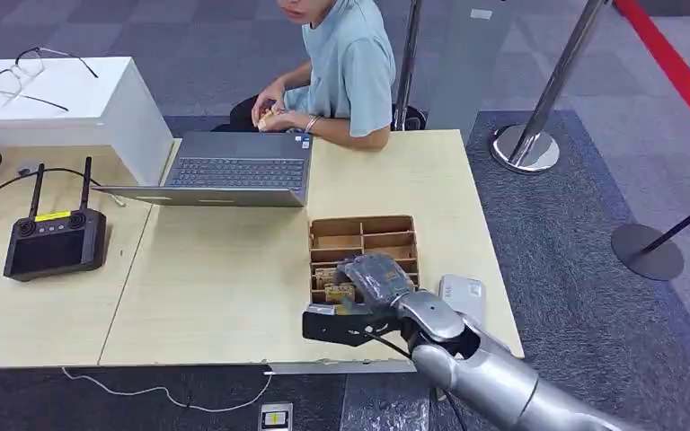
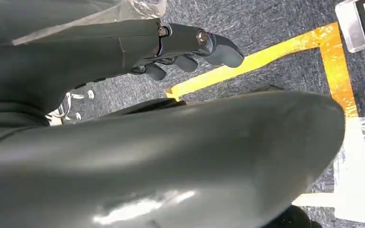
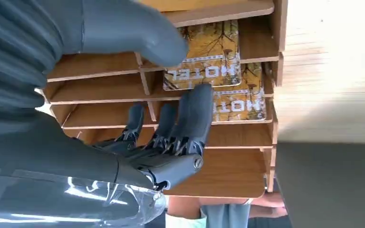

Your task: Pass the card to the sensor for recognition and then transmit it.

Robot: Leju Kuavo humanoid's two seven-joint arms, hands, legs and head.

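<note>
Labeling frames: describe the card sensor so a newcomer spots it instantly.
Start at the light wooden table, near its front right corner. Beside the brown compartment box, on its right, lies the sensor: a flat pale grey slab on the tabletop, unlike the wooden, card-filled box.

The word "MOTEL" stands in white letters on a yellow card [image 3: 204,52] at upper centre of the right wrist frame, reading upside down there. A second card [image 3: 240,97] just below it shows the same word, partly hidden by a finger, with "MOT" readable. No other text can be read.
</note>
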